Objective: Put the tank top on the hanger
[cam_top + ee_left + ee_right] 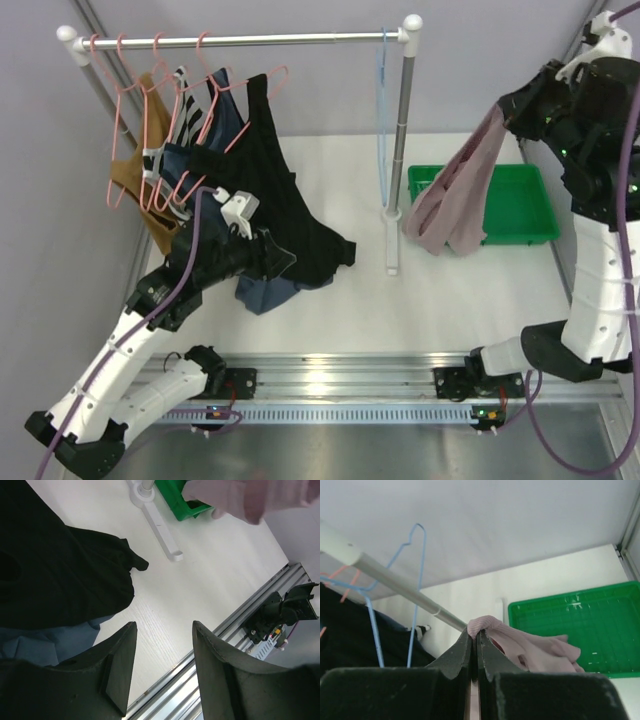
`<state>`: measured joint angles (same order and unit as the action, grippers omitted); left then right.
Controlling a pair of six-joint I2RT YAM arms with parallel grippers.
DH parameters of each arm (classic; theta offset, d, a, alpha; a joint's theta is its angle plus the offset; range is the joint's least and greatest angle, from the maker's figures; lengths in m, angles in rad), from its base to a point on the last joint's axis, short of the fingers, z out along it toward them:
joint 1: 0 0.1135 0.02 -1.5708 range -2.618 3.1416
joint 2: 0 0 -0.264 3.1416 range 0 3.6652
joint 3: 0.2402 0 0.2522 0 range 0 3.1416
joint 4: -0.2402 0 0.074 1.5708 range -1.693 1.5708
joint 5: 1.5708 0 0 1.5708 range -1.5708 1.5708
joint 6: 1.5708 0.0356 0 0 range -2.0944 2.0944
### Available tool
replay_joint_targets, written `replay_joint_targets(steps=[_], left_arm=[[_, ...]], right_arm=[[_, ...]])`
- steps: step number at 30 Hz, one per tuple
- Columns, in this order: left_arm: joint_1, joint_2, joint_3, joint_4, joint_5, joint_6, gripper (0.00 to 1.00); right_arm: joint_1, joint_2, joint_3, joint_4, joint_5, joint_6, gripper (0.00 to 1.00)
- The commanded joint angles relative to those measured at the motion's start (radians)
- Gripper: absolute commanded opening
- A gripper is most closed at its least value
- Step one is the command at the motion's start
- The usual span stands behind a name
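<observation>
We have the right claw (pixel 474 636) pinched shut on a fold of the mauve tank top (pixel 455 200). The top hangs below the claw, over the left end of the green tray (pixel 522 205); we cannot tell whether its hem touches the tray. The light-blue wire hanger (pixel 383 120) hangs bare from the rail (pixel 300 40), off to this claw's left and apart from the cloth.

We judge the pick-up done. What is left is to carry the top over, work the hanger through its straps and let go.

The left claw (pixel 164 626) stands open and holds nothing, with a black tank top (pixel 60 570) and a navy top (pixel 45 642) just beside it.

We count one mauve top, one blue hanger, four pink hangers (pixel 150 110), one tray and two claws.
</observation>
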<state>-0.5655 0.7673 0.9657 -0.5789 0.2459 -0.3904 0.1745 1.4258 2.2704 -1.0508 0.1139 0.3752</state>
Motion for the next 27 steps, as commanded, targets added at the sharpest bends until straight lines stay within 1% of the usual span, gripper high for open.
replay_joint_targets(steps=[1, 5, 6, 8, 9, 10, 12, 13, 14, 15, 16, 17, 18, 19, 20, 21, 22, 23, 24, 25, 26, 27], left_arm=[[-0.004, -0.019, 0.045, 0.034, -0.003, 0.01, 0.53], [-0.004, -0.025, 0.051, 0.03, -0.011, 0.01, 0.53], [-0.004, -0.026, 0.053, 0.027, -0.013, 0.01, 0.53], [-0.004, -0.029, 0.053, 0.027, -0.013, 0.008, 0.53], [-0.004, -0.029, 0.053, 0.025, -0.011, 0.01, 0.54], [-0.004, -0.028, 0.047, 0.025, -0.008, 0.005, 0.54], [-0.004, -0.029, 0.031, 0.045, 0.007, -0.004, 0.54], [-0.002, -0.034, 0.004, 0.062, 0.015, -0.031, 0.54], [-0.004, -0.048, -0.017, 0.085, 0.015, -0.057, 0.55], [-0.004, -0.059, -0.045, 0.15, 0.016, -0.089, 0.56], [-0.004, -0.069, -0.111, 0.198, 0.023, -0.167, 0.57], [-0.004, -0.083, -0.148, 0.244, 0.044, -0.212, 0.58], [-0.005, -0.088, -0.188, 0.358, 0.059, -0.258, 0.58], [-0.013, -0.089, -0.267, 0.414, 0.07, -0.348, 0.58], [-0.023, -0.094, -0.304, 0.465, 0.055, -0.387, 0.57], [-0.043, -0.092, -0.362, 0.52, 0.032, -0.418, 0.57], [-0.098, -0.092, -0.383, 0.603, -0.005, -0.447, 0.57], [-0.134, -0.079, -0.398, 0.631, -0.046, -0.45, 0.57], [-0.17, -0.065, -0.413, 0.654, -0.13, -0.45, 0.57], [-0.247, -0.024, -0.415, 0.701, -0.167, -0.44, 0.58], [-0.282, 0.001, -0.413, 0.717, -0.201, -0.435, 0.58], [-0.313, 0.029, -0.401, 0.726, -0.268, -0.433, 0.58]], right_arm=[[0.011, -0.047, 0.097, -0.043, -0.063, 0.007, 0.0], [0.011, -0.125, 0.023, -0.014, -0.12, 0.03, 0.0], [0.011, -0.167, -0.058, 0.009, -0.163, 0.037, 0.0], [0.014, -0.215, -0.158, 0.038, -0.177, 0.047, 0.0], [0.019, -0.267, -0.269, 0.058, -0.19, 0.059, 0.0], [0.023, -0.289, -0.32, 0.098, -0.192, 0.071, 0.0], [0.062, -0.335, -0.435, 0.126, -0.186, 0.086, 0.0], [0.08, -0.344, -0.462, 0.133, -0.172, 0.09, 0.0], [0.123, -0.352, -0.485, 0.141, -0.157, 0.09, 0.0], [0.146, -0.366, -0.524, 0.149, -0.128, 0.087, 0.0], [0.164, -0.37, -0.538, 0.153, -0.117, 0.087, 0.0], [0.195, -0.373, -0.549, 0.153, -0.118, 0.087, 0.0], [0.209, -0.38, -0.566, 0.153, -0.091, 0.088, 0.0], [0.221, -0.383, -0.574, 0.156, -0.085, 0.091, 0.0], [0.247, -0.386, -0.58, 0.16, -0.077, 0.093, 0.0], [0.258, -0.389, -0.586, 0.158, -0.065, 0.096, 0.0], [0.266, -0.387, -0.588, 0.155, -0.06, 0.096, 0.0], [0.282, -0.387, -0.588, 0.152, -0.057, 0.096, 0.0], [0.292, -0.386, -0.586, 0.15, -0.053, 0.099, 0.0], [0.302, -0.383, -0.583, 0.146, -0.053, 0.097, 0.0], [0.309, -0.381, -0.58, 0.141, -0.049, 0.097, 0.0], [0.315, -0.378, -0.574, 0.134, -0.048, 0.097, 0.0]])
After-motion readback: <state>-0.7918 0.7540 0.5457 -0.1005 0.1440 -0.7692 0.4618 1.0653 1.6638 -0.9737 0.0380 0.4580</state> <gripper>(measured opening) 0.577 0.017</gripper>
